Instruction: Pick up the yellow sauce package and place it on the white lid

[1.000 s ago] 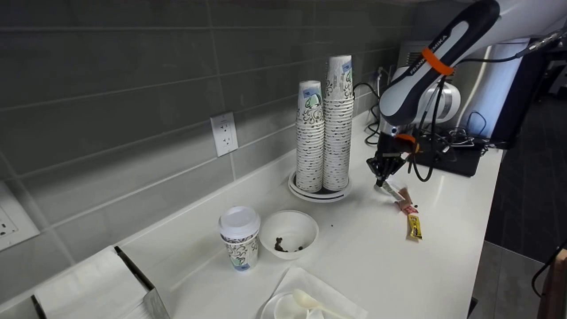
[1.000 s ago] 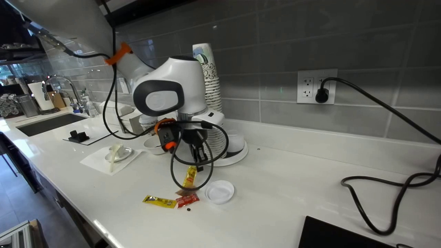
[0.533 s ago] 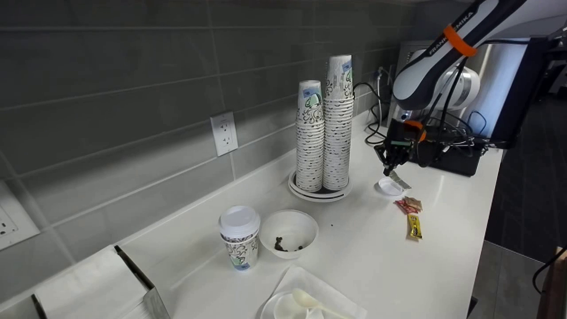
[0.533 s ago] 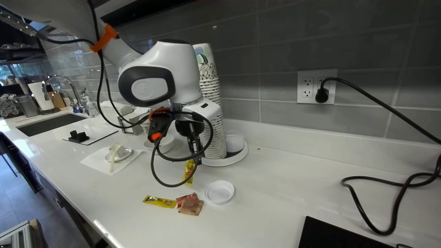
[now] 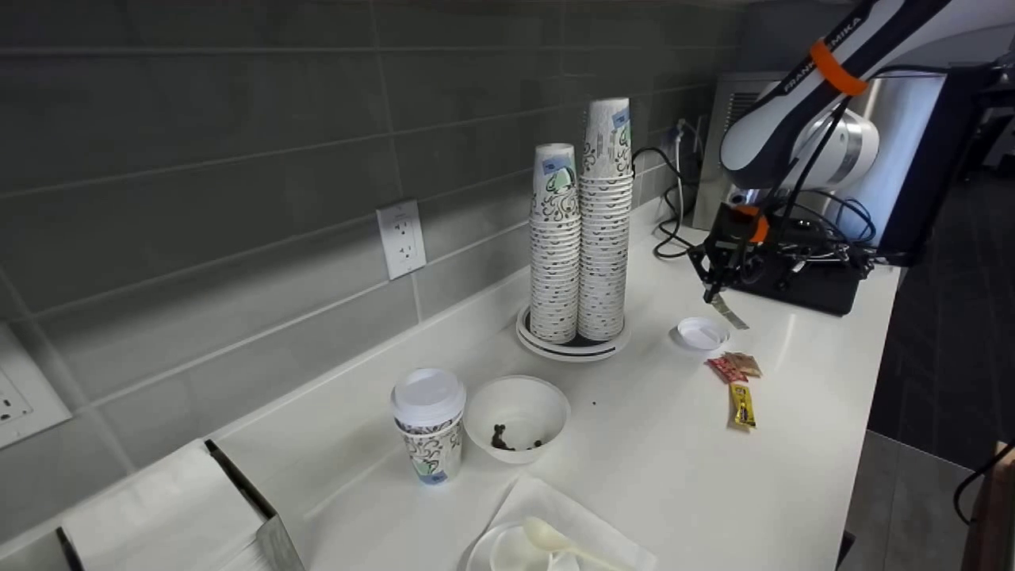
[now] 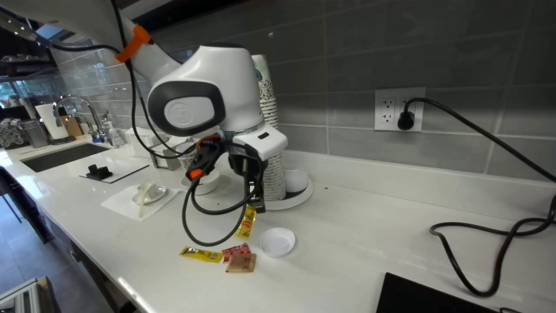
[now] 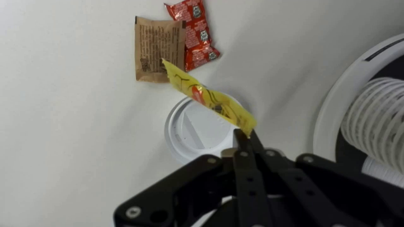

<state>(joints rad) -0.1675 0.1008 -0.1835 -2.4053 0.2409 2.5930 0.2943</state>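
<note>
The yellow sauce package (image 7: pixel 210 99), one end clamped in the claw (image 7: pixel 247 135) above the surface (image 7: pixel 79 126), juts toward ten o'clock in the wrist view, with the white lid (image 7: pixel 202 129) at nine and a red packet (image 7: pixel 195 34) farther out at eleven.

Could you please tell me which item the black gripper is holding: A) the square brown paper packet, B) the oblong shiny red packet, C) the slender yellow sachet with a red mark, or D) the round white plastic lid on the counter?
C: in the wrist view the black gripper is closed on one end of the slender yellow sachet with a red mark, whose other end sticks out free.
</note>
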